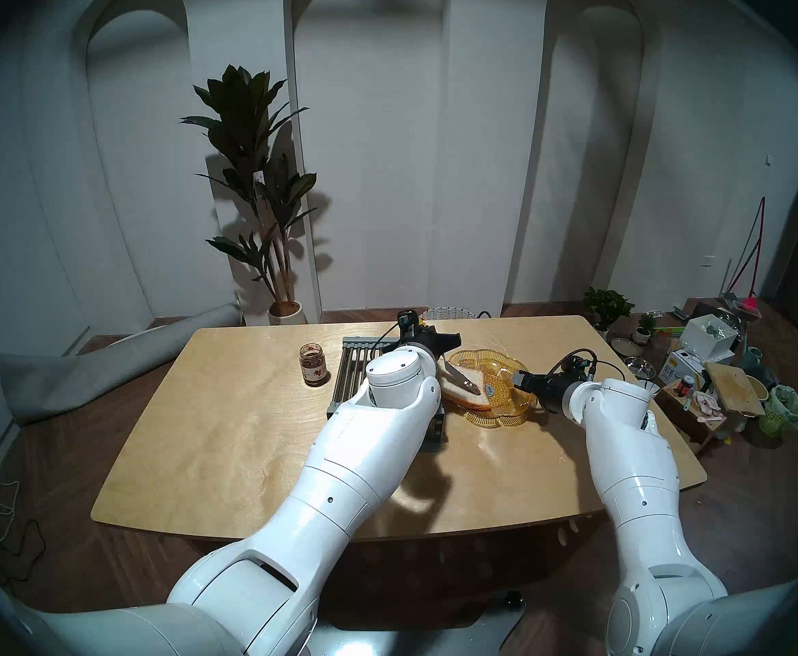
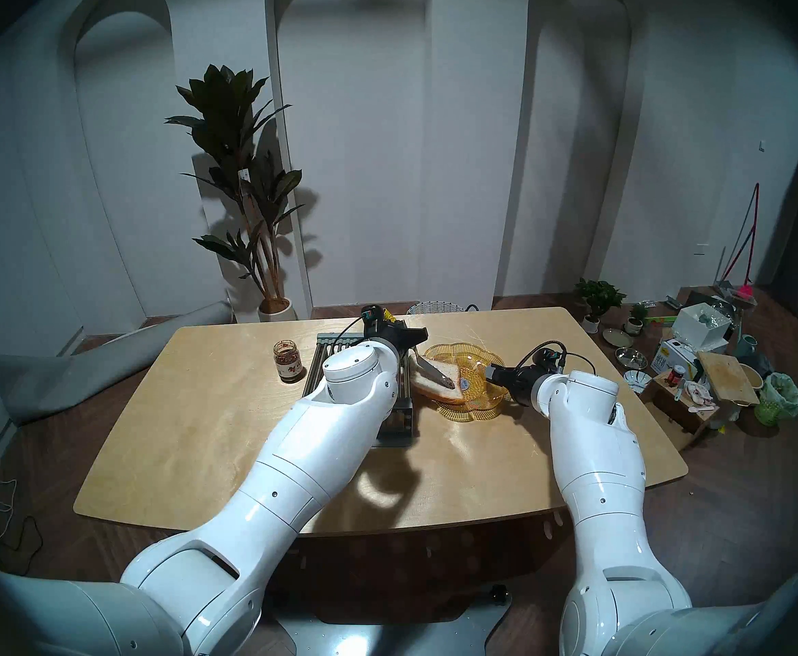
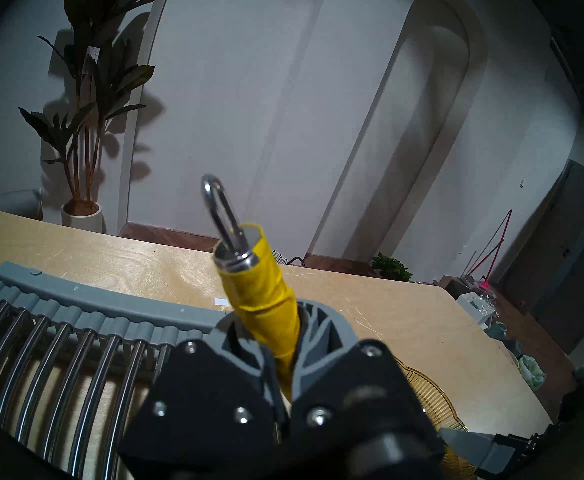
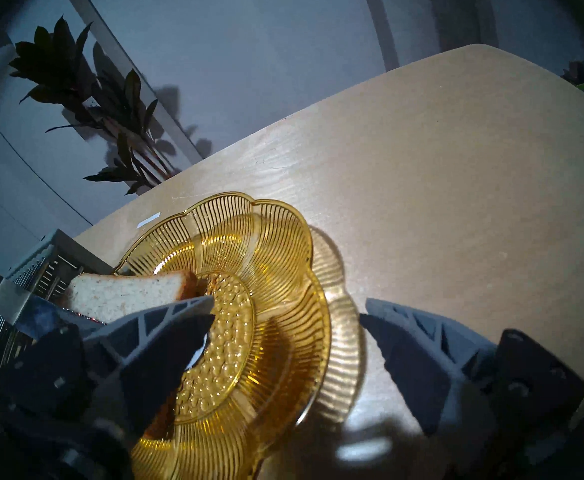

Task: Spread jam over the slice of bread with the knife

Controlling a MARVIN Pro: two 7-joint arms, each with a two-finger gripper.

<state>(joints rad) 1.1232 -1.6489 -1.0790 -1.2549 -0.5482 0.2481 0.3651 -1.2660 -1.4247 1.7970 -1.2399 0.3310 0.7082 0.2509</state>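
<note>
The bread (image 1: 465, 386) sits on the left side of an amber glass plate (image 1: 501, 364), and the knife (image 1: 459, 378) is lying across it, blade tip out near the slice's right corner where there's a dark smear of jam (image 1: 475, 389). The left gripper (image 3: 285, 361) is clamped tight on the knife's yellow handle; in the left wrist view the handle pokes up out of the closed fingers with its metal loop end on top. That gripper sits just behind the bread's left edge, over the right side of the grey rack (image 1: 356, 361), pointing forward and only a bit down, so the knife slants down onto the slice.

The right gripper (image 4: 285, 313) is spread wide with nothing in it. It comes in from the right at the plate's rim, tilted downward. In its wrist view one finger (image 4: 166, 327) hangs over the plate's middle right by the bread's corner, and the other is out past the rim over the table (image 1: 245, 428). Can't tell if it touches the plate.

The jam jar (image 1: 312, 364) stands open left of the rack, well away from both hands, with dark red stuff inside.
</note>
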